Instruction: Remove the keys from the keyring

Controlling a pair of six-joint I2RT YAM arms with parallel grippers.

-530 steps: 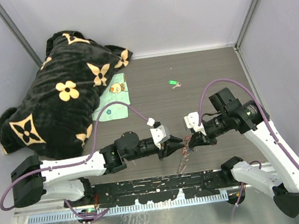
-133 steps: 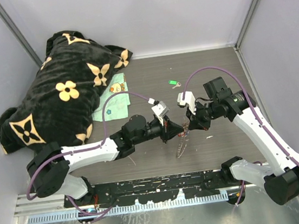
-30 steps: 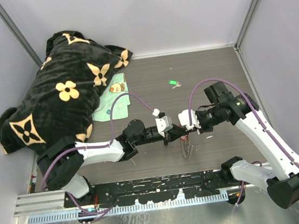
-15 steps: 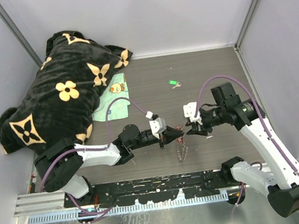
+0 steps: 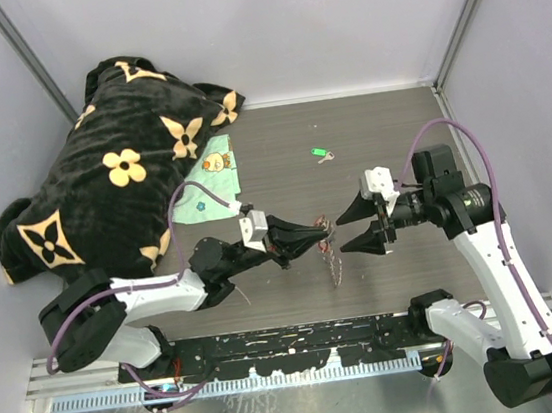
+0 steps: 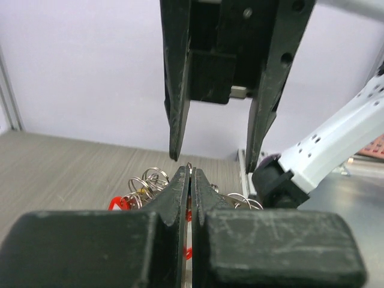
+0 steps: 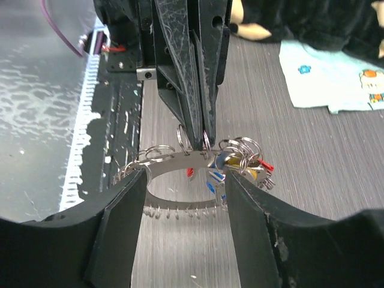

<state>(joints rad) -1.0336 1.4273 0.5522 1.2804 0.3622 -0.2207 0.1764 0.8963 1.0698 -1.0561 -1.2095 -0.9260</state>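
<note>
Right wrist reveals keyring (image 7: 174, 158), seemingly pinched.

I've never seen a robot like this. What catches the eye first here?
Mid-table, the left gripper pinches a large grey keyring with bright-tagged keys bunched on it, while the open right gripper faces it from close by. At the back left lies a big black blanket with cream flowers.
</note>
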